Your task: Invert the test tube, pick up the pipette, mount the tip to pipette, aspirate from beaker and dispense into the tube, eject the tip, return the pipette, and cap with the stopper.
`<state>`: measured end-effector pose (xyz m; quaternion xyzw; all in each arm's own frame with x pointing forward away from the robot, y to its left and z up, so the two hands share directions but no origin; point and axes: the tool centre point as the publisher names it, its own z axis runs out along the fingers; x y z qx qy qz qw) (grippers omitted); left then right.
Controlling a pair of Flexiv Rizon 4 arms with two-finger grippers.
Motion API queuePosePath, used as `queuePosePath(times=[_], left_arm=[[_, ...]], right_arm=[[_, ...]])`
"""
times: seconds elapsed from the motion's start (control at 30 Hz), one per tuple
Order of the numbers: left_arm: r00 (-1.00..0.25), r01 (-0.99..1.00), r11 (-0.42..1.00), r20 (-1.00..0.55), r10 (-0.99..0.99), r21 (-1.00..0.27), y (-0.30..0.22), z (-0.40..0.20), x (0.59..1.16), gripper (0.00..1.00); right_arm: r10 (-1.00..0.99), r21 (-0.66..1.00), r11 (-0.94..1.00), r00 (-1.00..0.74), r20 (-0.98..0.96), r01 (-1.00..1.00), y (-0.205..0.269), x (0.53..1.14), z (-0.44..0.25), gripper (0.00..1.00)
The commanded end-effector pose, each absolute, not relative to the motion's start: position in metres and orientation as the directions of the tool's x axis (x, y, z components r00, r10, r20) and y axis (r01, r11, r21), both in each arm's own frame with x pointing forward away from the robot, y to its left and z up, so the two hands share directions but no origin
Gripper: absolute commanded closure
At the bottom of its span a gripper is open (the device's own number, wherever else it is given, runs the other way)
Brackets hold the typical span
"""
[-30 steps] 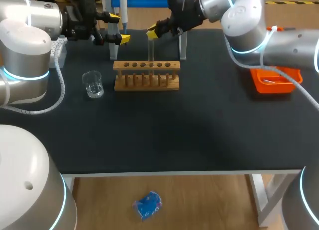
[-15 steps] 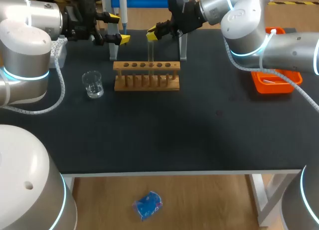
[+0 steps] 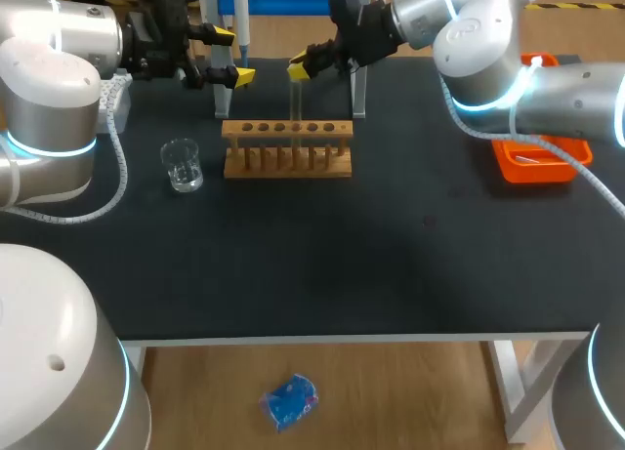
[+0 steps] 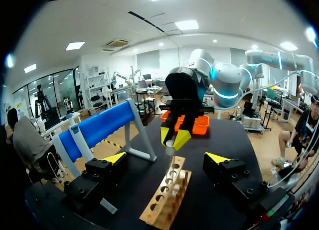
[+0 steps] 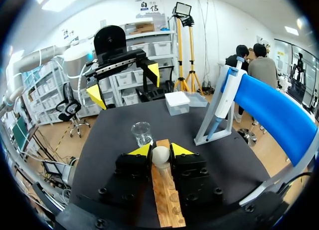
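Observation:
A clear test tube (image 3: 295, 103) stands upright over the wooden rack (image 3: 286, 149), its lower end at one of the middle holes. My right gripper (image 3: 299, 67) is shut on its upper part. In the right wrist view the tube's white stopper (image 5: 160, 155) sits between the yellow-tipped fingers (image 5: 141, 150), above the rack (image 5: 164, 195). My left gripper (image 3: 230, 54) is open at the back left, beside the pipette (image 3: 241, 20) hanging on its blue stand. From the left wrist, its gripper (image 4: 167, 158) faces the tube (image 4: 170, 162) and the right gripper (image 4: 175, 137). A glass beaker (image 3: 182, 165) stands left of the rack.
An orange tray (image 3: 532, 159) lies at the right, partly under my right arm. A clear tip box (image 5: 178, 102) sits near the pipette (image 5: 225, 101) and the beaker (image 5: 142, 132). The stand's legs (image 3: 223, 97) are just behind the rack.
The right arm's elbow has hardly shifted. Its gripper and the tube stay over the rack. The left arm has not moved.

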<state>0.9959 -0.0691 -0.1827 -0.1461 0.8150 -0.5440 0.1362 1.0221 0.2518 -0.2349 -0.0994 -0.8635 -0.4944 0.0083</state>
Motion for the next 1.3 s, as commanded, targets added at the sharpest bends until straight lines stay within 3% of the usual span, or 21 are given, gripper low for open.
queuePosePath(times=[0.03, 0.6, 1.07, 1.1, 1.17, 1.23, 1.3], left_arm=[[-0.919, -0.09, 0.365, -0.064, -0.388, -0.927, -0.069, -0.183, 0.995, 0.0], [-0.919, -0.09, 0.365, -0.064, -0.388, -0.927, -0.069, -0.183, 0.995, 0.0], [-0.919, -0.09, 0.365, -0.064, -0.388, -0.927, -0.069, -0.183, 0.995, 0.0], [-0.919, -0.09, 0.365, -0.064, -0.388, -0.927, -0.069, -0.183, 0.995, 0.0], [-0.919, -0.09, 0.365, -0.064, -0.388, -0.927, -0.069, -0.183, 0.995, 0.0], [-0.919, -0.09, 0.365, -0.064, -0.388, -0.927, -0.069, -0.183, 0.995, 0.0], [-0.919, -0.09, 0.365, -0.064, -0.388, -0.927, -0.069, -0.183, 0.995, 0.0]], right_arm=[[0.167, 0.854, 0.489, -0.98, 0.11, 0.179, 0.25, 1.021, -0.241, 0.0], [0.177, 0.882, 0.447, -0.982, 0.072, 0.145, 0.248, 1.024, -0.217, 0.0], [0.179, 0.959, 0.274, -0.984, 0.02, 0.069, 0.248, 1.024, -0.19, 0.0], [0.179, 0.961, 0.269, -0.984, 0.018, 0.066, 0.248, 1.024, -0.19, 0.04], [0.178, 0.964, 0.258, -0.984, 0.014, 0.06, 0.249, 1.024, -0.189, 0.32], [0.173, 0.969, 0.241, -0.985, 0.016, 0.058, 0.25, 1.024, -0.187, 0.76], [0.174, 0.97, 0.238, -0.985, 0.009, 0.051, 0.251, 1.024, -0.186, 1.0]])
